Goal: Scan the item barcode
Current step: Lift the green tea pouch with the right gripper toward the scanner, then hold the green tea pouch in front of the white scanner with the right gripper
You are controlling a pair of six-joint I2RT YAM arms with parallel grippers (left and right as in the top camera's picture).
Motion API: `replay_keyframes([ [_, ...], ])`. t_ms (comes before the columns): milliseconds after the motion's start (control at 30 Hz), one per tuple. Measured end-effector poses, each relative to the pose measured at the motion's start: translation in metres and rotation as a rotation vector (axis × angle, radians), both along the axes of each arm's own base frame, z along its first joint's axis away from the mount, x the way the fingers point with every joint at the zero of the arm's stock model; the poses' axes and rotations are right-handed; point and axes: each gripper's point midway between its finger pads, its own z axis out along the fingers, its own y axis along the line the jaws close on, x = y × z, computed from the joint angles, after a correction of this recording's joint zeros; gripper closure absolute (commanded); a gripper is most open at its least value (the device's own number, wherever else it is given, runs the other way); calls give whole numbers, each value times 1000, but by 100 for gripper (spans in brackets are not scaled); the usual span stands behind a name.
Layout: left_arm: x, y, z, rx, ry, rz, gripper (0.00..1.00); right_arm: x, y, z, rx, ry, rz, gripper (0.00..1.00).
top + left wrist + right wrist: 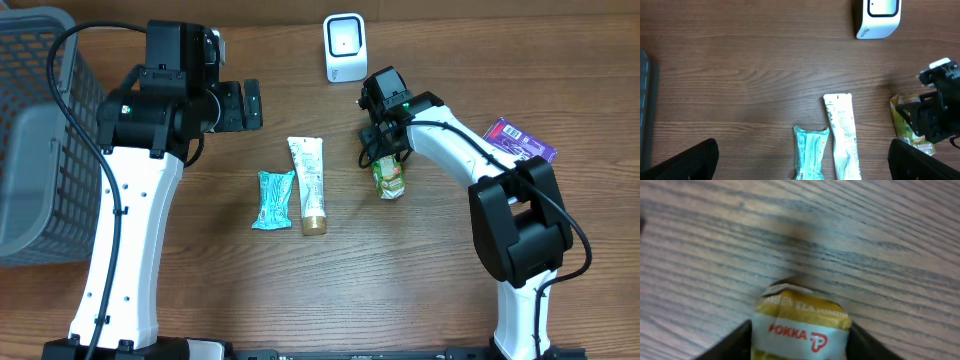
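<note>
The item is a yellow-green Pokka drink carton (390,178) lying on the wooden table right of centre. My right gripper (385,150) is down over its top end. In the right wrist view the carton (800,327) fills the gap of the right gripper (800,342), and both dark fingers (735,342) press against its sides. The white barcode scanner (344,48) stands at the back of the table, also visible as the scanner (879,17) in the left wrist view. My left gripper (250,105) hovers wide open and empty at the left.
A teal snack packet (273,199) and a white tube (309,183) lie side by side at the table's middle. A purple packet (519,140) lies at the right. A grey mesh basket (40,130) stands at the left edge.
</note>
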Motion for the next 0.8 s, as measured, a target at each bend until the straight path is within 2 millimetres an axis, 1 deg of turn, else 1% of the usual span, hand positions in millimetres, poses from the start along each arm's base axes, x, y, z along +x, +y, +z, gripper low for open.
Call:
replay_keyframes([
  [133, 0, 0, 0, 0, 0, 0, 0, -6, 4, -1, 3, 20, 10, 86],
  [200, 0, 0, 0, 0, 0, 0, 0, -10, 7, -1, -2, 28, 19, 92],
  [333, 0, 0, 0, 0, 0, 0, 0, -13, 10, 6, 2, 43, 2, 96],
  [433, 0, 0, 0, 0, 0, 0, 0, -20, 10, 10, 18, 91, -33, 96],
  [500, 0, 0, 0, 0, 0, 0, 1, -21, 13, 17, 52, 114, -66, 96],
  [633, 0, 0, 0, 0, 0, 0, 0, -11, 23, 38, 222, 158, -164, 96],
  [733, 0, 0, 0, 0, 0, 0, 0, 1, 20, 51, 400, 214, -238, 96],
  [800, 0, 0, 0, 0, 0, 0, 0, 11, 14, 62, 540, 252, -277, 96],
])
